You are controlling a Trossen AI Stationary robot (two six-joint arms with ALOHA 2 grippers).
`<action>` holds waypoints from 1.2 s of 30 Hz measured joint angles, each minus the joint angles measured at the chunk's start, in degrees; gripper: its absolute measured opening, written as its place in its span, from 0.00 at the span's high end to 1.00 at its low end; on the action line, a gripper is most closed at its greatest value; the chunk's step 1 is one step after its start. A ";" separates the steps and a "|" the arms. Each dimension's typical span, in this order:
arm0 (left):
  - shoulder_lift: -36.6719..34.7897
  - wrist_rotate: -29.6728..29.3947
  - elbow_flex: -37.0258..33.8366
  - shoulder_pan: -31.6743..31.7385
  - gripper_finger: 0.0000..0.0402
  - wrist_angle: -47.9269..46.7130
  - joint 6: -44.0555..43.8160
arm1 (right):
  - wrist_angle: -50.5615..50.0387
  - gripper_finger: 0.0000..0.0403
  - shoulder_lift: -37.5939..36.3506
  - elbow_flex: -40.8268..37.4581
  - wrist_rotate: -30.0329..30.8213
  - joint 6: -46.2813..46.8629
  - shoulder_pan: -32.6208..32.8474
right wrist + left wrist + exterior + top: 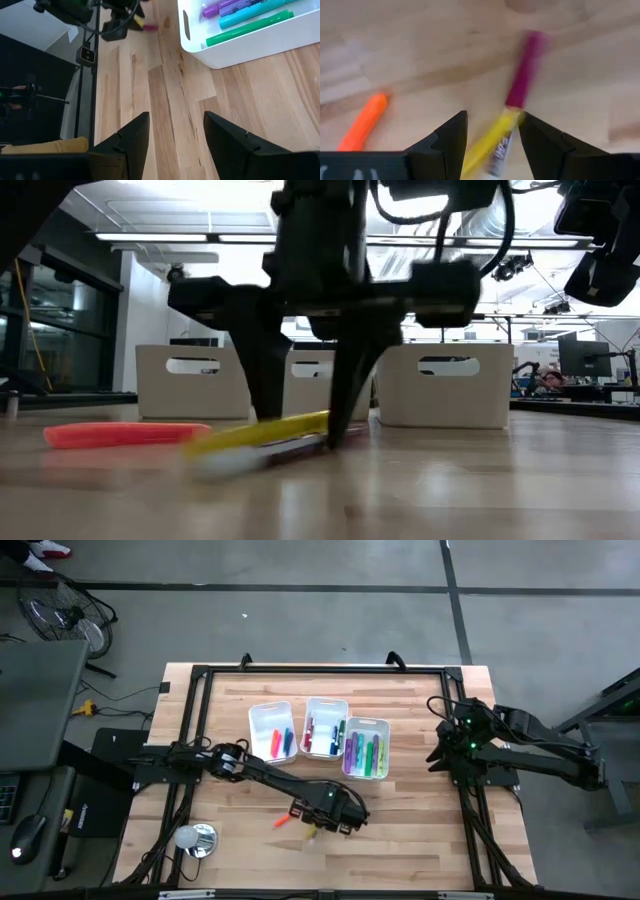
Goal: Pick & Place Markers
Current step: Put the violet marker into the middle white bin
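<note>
My left gripper is open and low over the table's near middle, fingers pointing down. A yellow marker lies on the wood between its fingers, close to one finger. A magenta marker lies partly under it, its magenta end sticking out beyond. An orange marker lies apart on the table toward the left. My right gripper is open and empty over bare wood at the table's right. Several more markers lie in the three white bins. My left gripper's fingers stand on either side of the yellow marker's end, coming from above and across it. The marker lies near one finger; I cannot tell whether it touches. The marker rests on the table.
The three white bins stand side by side at the table's far middle; the right one holds purple, teal and green markers. A round silver object sits near the front left. Black frame rails run along the table's edges.
</note>
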 joint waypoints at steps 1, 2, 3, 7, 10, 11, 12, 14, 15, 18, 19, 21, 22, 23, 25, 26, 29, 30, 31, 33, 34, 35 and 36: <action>0.04 -0.12 -0.06 0.08 0.57 0.08 0.05 | 0.00 0.56 0.00 0.00 0.00 0.00 0.00; 0.11 0.40 -0.08 0.20 0.57 0.40 0.21 | 0.02 0.56 0.00 0.00 -0.02 0.00 0.00; 0.11 0.92 -0.10 0.26 0.57 0.47 0.26 | 0.01 0.56 0.00 0.00 0.00 -0.02 0.00; 0.11 1.00 -0.10 0.14 0.57 0.61 0.32 | 0.02 0.56 0.00 0.00 0.04 -0.09 0.00; 0.11 1.20 -0.10 0.15 0.57 0.61 0.38 | -0.34 0.56 0.00 0.00 0.02 -0.18 0.00; 0.11 1.19 -0.10 0.15 0.57 0.61 0.38 | -0.43 0.56 0.00 0.00 0.02 -0.27 0.00; 0.11 1.19 -0.10 0.17 0.57 0.59 0.39 | -0.42 0.56 0.00 0.00 0.02 -0.44 0.00; 0.11 1.14 -0.10 0.27 0.57 0.56 0.39 | -0.47 0.56 0.00 0.00 0.01 -0.50 0.00; 0.11 1.21 -0.10 0.58 0.57 0.56 0.39 | -0.51 0.56 0.00 0.00 0.00 -0.52 0.00; 0.13 2.01 -0.10 0.72 0.57 0.39 0.70 | -1.04 0.56 0.00 0.00 0.01 -0.59 0.00; 0.13 2.00 -0.10 0.97 0.57 0.36 1.30 | -1.05 0.56 0.00 0.00 0.02 -0.63 0.00; 0.13 2.06 -0.10 1.18 0.57 0.19 2.16 | -1.09 0.56 0.00 0.00 0.02 -0.99 0.00; 0.14 2.15 -0.10 1.51 0.57 0.16 2.79 | -1.16 0.56 0.00 0.00 0.03 -1.01 0.00; 0.17 2.57 -0.10 1.75 0.57 0.14 3.18 | -1.21 0.56 0.00 0.00 0.11 -1.01 0.00; 0.22 3.16 -0.10 2.45 0.57 0.17 4.40 | -1.23 0.56 0.00 0.00 0.23 -1.01 0.00; 0.24 3.31 -0.10 2.75 0.57 0.22 4.80 | -1.23 0.56 0.00 0.00 0.26 -0.98 0.00; 0.24 3.07 -0.10 3.92 0.57 0.53 6.93 | -1.22 0.56 0.00 0.00 0.28 -0.96 0.00; 0.24 2.98 -0.10 4.42 0.57 0.59 7.54 | -1.23 0.56 0.00 0.00 0.28 -0.92 0.00; 0.24 2.85 -0.10 4.84 0.57 0.62 7.97 | -1.23 0.56 0.00 0.00 0.31 -0.72 0.00; 0.24 2.89 -0.10 5.60 0.57 1.05 8.67 | -1.28 0.56 0.00 0.00 0.31 -0.70 0.00; 0.24 2.89 -0.12 5.85 0.57 1.43 8.91 | -1.52 0.56 0.00 0.00 0.31 -0.68 0.00; 0.24 2.85 -0.12 6.01 0.57 1.89 9.09 | -1.86 0.56 0.00 0.00 0.34 -0.66 0.00; 0.24 2.80 -0.12 6.18 0.57 2.38 9.26 | -2.16 0.56 0.00 0.00 0.38 -0.64 0.00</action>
